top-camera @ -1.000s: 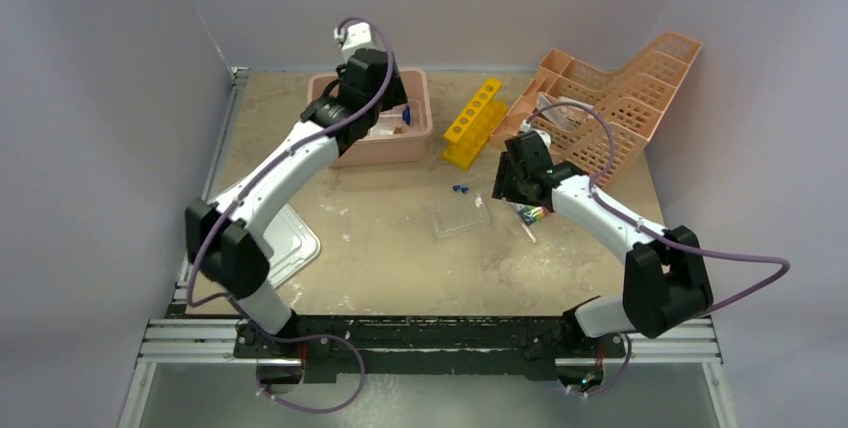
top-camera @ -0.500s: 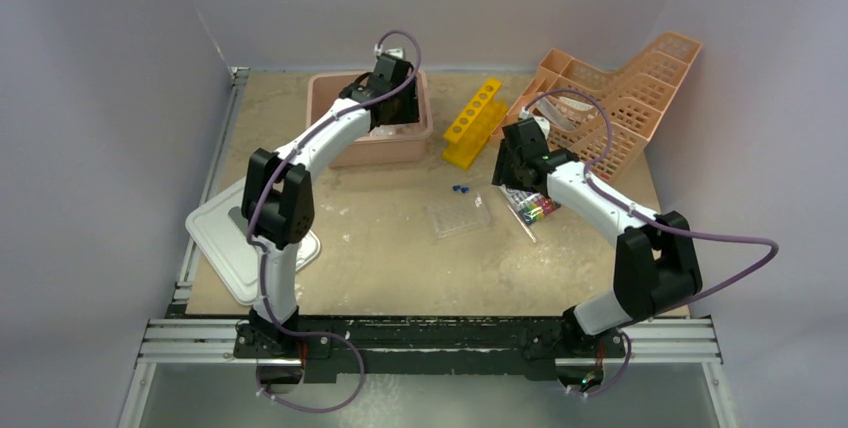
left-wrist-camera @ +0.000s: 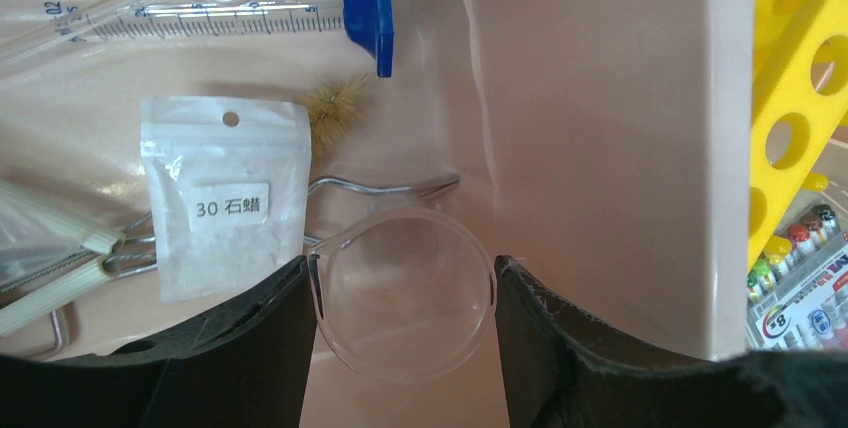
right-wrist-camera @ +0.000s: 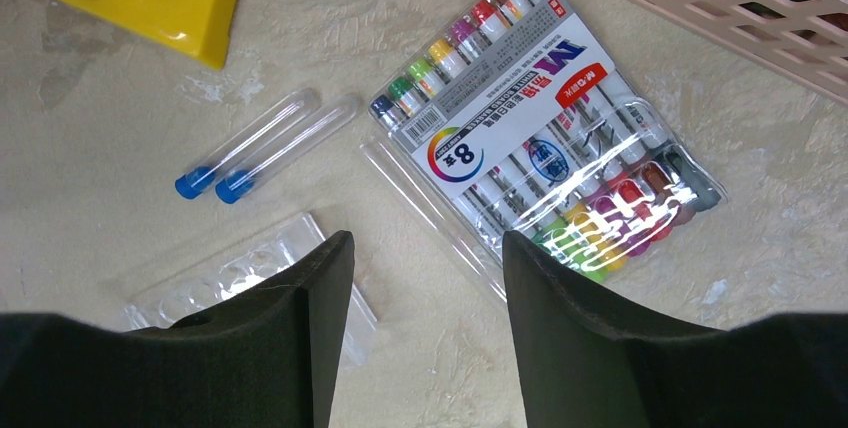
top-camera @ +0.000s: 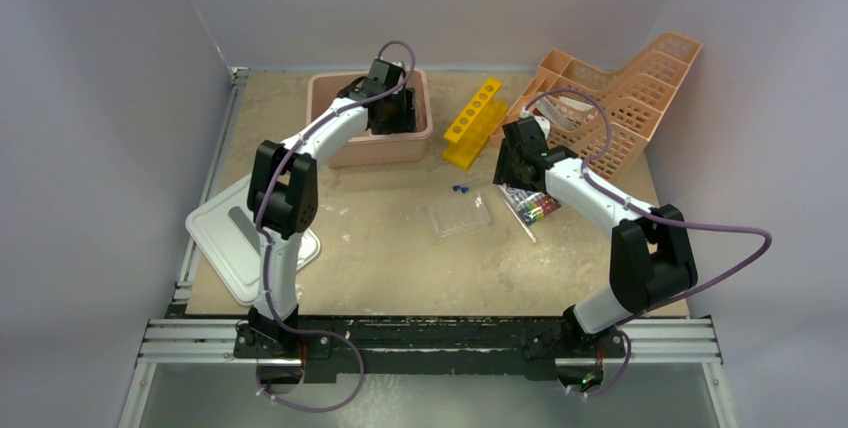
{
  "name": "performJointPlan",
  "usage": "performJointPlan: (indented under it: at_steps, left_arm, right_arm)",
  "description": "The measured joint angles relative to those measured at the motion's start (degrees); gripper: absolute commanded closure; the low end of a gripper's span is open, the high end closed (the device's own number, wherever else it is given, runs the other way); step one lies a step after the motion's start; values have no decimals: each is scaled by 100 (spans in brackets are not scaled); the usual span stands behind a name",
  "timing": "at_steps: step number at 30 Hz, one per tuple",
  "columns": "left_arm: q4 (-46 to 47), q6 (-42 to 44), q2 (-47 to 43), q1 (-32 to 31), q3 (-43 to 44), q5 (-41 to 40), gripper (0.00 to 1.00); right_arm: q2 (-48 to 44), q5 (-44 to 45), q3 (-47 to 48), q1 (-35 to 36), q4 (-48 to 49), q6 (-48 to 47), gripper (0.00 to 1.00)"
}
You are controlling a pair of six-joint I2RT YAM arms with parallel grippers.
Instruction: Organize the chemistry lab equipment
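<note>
My left gripper [top-camera: 391,111] is down inside the pink bin [top-camera: 345,154]. In the left wrist view it [left-wrist-camera: 403,278] is shut on a small clear glass beaker [left-wrist-camera: 405,293], with both fingers against its rim. Ahead in the bin lie a clear bag of white flakes [left-wrist-camera: 225,213], a bristle brush [left-wrist-camera: 335,108], a graduated cylinder with a blue hexagonal base [left-wrist-camera: 368,8], metal wire [left-wrist-camera: 385,186] and the wire triangle [left-wrist-camera: 60,278]. My right gripper [right-wrist-camera: 428,248] is open above the table, between the clear well plate [right-wrist-camera: 240,278] and a marker pack [right-wrist-camera: 540,118]. Two blue-capped tubes [right-wrist-camera: 260,143] lie ahead.
A yellow tube rack [top-camera: 473,123] stands right of the bin. Orange lattice baskets [top-camera: 610,98] sit at the back right. A white tray lid [top-camera: 235,238] lies at the left edge. A clear rod [right-wrist-camera: 430,213] lies beside the marker pack.
My left arm has swung right and lowered its gripper into the pink bin. My right gripper has shifted slightly toward the back, uncovering the marker pack.
</note>
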Motion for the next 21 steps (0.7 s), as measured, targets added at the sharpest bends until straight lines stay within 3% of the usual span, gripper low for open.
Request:
performJointPlan:
  at_steps: [6,21]
  left_arm:
    - [192,125,9,-15,-46,-249,67]
    - [839,234,-155,-13,-496,-184,33]
  right_arm:
    - [0,0,31,-2,0,-2,41]
    - [-2,-2,31,-2,-2,9,41]
